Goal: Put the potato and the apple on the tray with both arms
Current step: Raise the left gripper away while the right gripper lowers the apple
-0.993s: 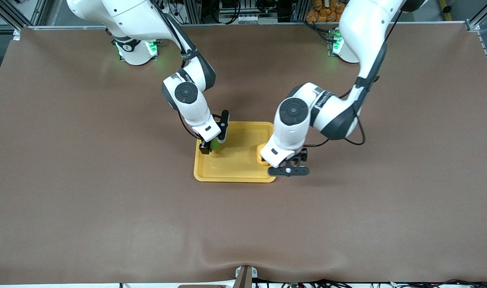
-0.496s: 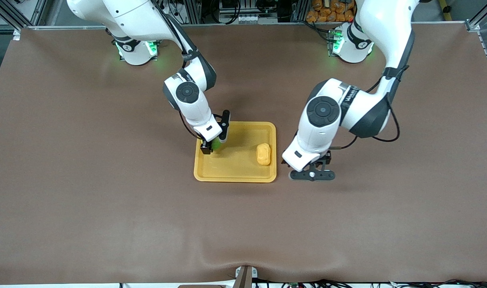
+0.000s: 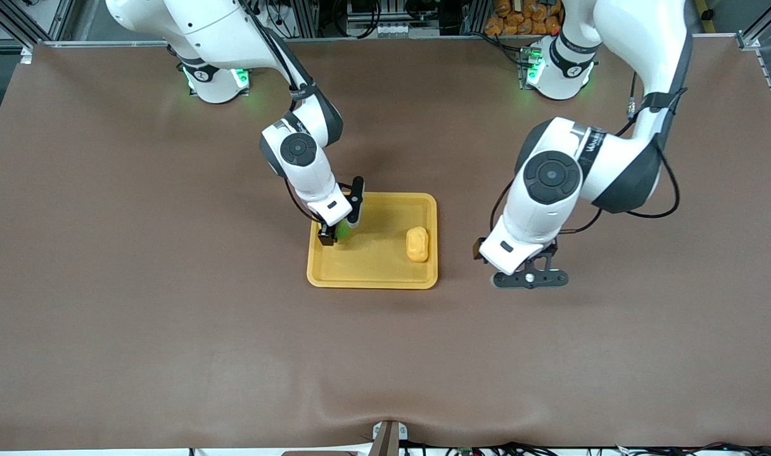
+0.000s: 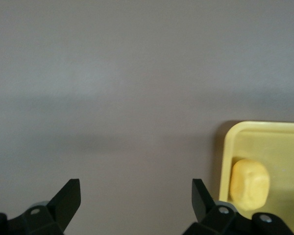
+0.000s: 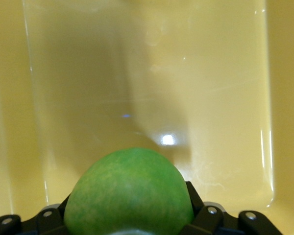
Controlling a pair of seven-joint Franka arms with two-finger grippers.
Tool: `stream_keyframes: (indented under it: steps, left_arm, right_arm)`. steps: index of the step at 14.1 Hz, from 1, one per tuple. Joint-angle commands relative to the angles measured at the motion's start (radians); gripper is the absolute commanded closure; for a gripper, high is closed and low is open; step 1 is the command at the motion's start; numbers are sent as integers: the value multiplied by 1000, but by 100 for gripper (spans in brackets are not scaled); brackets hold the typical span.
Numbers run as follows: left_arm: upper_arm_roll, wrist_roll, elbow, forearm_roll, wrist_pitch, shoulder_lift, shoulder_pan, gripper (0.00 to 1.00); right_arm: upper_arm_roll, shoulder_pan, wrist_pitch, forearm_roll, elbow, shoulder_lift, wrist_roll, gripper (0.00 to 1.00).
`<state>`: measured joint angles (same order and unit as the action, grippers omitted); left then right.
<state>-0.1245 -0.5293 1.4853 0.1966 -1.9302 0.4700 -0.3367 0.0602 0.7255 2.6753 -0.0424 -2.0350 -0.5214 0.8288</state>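
The yellow-orange tray [image 3: 372,263] lies mid-table. On it, near the edge toward the left arm's end, rests the potato [image 3: 417,244], which also shows in the left wrist view as the potato [image 4: 249,184] on the tray [image 4: 277,139]. My right gripper [image 3: 338,232] is low over the tray's corner toward the right arm's end, shut on the green apple [image 3: 342,229]. In the right wrist view the apple [image 5: 130,181] fills the right gripper [image 5: 129,201] above the tray floor [image 5: 152,88]. My left gripper [image 3: 528,273] is open over bare table beside the tray, and nothing lies between the left gripper [image 4: 135,188] fingers.
A brown mat [image 3: 170,329] covers the whole table. Both arm bases [image 3: 217,79] stand along the edge farthest from the front camera. Open mat surrounds the tray on every side.
The left arm has swung off the tray toward its own end of the table, open, leaving the potato lying on the tray. The right gripper with the apple has barely moved.
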Motion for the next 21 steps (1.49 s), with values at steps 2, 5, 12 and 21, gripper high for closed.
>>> stream_keyframes:
  steps: [2,5,12,21]
  left_arm:
    - [-6,44,13,3,42,-50,50,0]
    - [-9,97,13,1,54,-85,96,0]
    - [-12,173,12,-98,131,-149,194,0]
    - [-10,304,55,-118,289,-320,306,0]
  right_arm:
    - [7,11,14,16,12,-17,-16,96]
    - [7,12,14,16,12,-17,-13,0]
    - [7,12,3,16,12,-8,4,0]
    - [9,-1,-101,16,13,60,75,0]
